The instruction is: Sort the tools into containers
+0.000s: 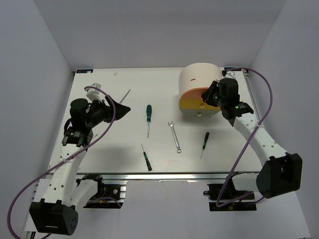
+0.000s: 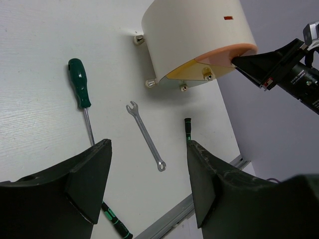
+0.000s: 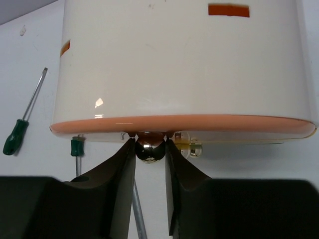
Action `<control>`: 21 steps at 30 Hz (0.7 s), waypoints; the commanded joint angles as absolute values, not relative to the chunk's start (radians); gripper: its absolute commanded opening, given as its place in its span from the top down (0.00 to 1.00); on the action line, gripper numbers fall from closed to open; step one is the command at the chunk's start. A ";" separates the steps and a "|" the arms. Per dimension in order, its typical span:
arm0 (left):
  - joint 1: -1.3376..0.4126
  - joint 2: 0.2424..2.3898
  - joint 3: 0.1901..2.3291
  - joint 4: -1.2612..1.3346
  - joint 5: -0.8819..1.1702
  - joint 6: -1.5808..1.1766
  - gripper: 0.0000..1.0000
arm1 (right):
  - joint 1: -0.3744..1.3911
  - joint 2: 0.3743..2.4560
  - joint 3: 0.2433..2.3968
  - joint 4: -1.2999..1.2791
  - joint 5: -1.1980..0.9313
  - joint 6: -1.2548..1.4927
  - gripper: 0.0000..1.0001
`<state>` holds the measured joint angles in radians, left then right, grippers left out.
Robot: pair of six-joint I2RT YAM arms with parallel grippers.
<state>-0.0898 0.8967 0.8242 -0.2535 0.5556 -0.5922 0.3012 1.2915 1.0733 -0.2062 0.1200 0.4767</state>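
Screwdrivers (image 1: 148,113) with glossy green handles and 1 slim steel wrench (image 1: 174,136) lie loose on the matte white table (image 1: 109,149). We judge this the drawer-opening step: our right gripper (image 3: 150,147) pinches the shiny round knob (image 3: 150,151) on the orange front (image 1: 192,102) of the beige drum container (image 1: 199,77). Next, a straight pull. Left gripper (image 2: 148,145) gapes wide, empty.
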 commanded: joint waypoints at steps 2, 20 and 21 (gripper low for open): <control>-0.091 0.887 0.821 -0.235 0.546 -0.594 0.29 | 0.295 1.272 1.062 -0.123 0.111 0.449 0.84; -0.095 0.951 0.807 -0.189 0.572 -0.604 0.28 | 0.295 0.904 0.789 -0.321 0.008 0.509 0.63; -0.097 0.959 0.811 -0.187 0.569 -0.603 0.27 | 0.296 0.907 0.787 -0.311 0.008 0.509 0.53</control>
<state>-0.0902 0.9455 0.8082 -0.2115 0.5602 -0.6029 0.2966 0.9108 0.8017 -0.2840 0.0204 0.4976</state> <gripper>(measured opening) 0.722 0.370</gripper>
